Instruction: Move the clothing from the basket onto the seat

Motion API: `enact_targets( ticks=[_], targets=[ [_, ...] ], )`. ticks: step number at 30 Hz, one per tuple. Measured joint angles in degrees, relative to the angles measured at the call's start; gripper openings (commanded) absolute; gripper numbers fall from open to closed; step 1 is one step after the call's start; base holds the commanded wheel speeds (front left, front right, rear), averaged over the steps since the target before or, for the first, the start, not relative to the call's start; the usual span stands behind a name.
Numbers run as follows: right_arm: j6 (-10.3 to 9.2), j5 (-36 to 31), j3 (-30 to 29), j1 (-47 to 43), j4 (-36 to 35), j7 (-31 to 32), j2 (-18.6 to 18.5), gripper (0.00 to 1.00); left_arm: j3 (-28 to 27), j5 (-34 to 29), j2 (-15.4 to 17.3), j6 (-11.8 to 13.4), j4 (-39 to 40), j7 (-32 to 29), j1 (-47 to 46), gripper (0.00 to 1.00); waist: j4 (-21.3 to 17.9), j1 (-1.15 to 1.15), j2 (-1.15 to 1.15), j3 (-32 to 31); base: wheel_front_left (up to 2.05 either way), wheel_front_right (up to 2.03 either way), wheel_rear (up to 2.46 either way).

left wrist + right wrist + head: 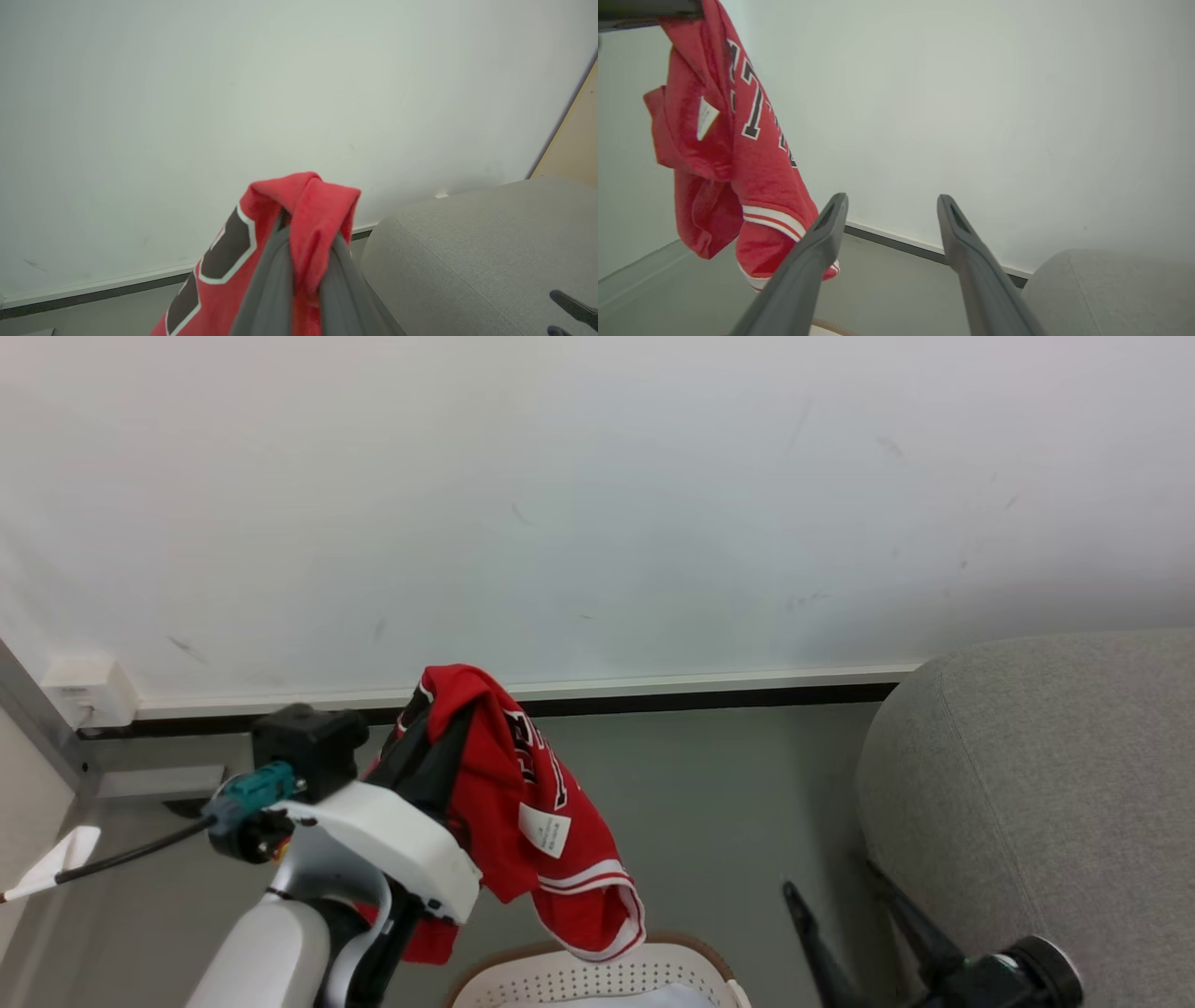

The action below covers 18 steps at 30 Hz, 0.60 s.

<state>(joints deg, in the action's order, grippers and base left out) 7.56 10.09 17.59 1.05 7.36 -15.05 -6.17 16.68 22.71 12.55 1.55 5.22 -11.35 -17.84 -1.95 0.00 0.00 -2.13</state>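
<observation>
My left gripper point(437, 733) is raised and shut on the clothing point(523, 803), a bright red jersey with black-and-white lettering, a white tag and white-striped trim. The jersey hangs free above the basket point(597, 975), whose cream holed wall and brown rim show at the bottom edge. In the left wrist view a red fold point(317, 205) is pinched between the closed fingers. The light-grey seat point(1027, 784) stands to the right. My right gripper point(893, 199) is open and holds nothing, low beside the seat point(1111, 289), with the jersey point(752, 154) hanging to its left.
A white wall with a pale baseboard runs behind everything. A white socket box point(89, 691) and a dark cable sit at the far left. Grey floor point(709, 803) lies between basket and seat. A wooden panel point(574, 144) stands beyond the seat point(467, 252).
</observation>
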Motion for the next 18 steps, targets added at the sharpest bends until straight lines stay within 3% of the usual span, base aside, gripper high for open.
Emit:
enact_targets(
  ticks=[7, 10, 14, 18],
  targets=[
    [0.00, 2.90, 18.42, 11.99, 5.25, 0.00, -3.75, 1.00, 1.87, -0.13, -0.77, -0.43, 0.41, -0.24, -1.10, 0.00, 0.18, 0.01, 0.00, -0.23, 0.00, 0.00, 0.00],
    [0.00, 5.59, 23.50, 16.56, 8.24, -0.01, -3.14, 1.00, 3.00, -0.21, -1.27, -0.66, 0.68, -0.63, -1.60, 0.00, 0.66, 0.01, 0.00, -0.34, 0.00, 0.00, 0.00],
    [0.00, 7.38, 27.41, 22.11, 13.76, 0.00, -1.60, 1.00, 4.75, -0.51, -2.30, -1.04, 1.57, -0.97, -2.01, 0.00, 1.45, 0.01, 0.00, -0.26, 0.00, 0.00, 0.00],
    [0.00, 6.64, 26.94, 25.91, 20.03, -0.11, 0.09, 1.00, 7.02, -0.51, -3.20, -1.77, 3.11, -1.76, -2.70, 0.00, 2.66, 0.01, 0.00, -0.13, 0.00, 0.00, 0.00]
  ],
)
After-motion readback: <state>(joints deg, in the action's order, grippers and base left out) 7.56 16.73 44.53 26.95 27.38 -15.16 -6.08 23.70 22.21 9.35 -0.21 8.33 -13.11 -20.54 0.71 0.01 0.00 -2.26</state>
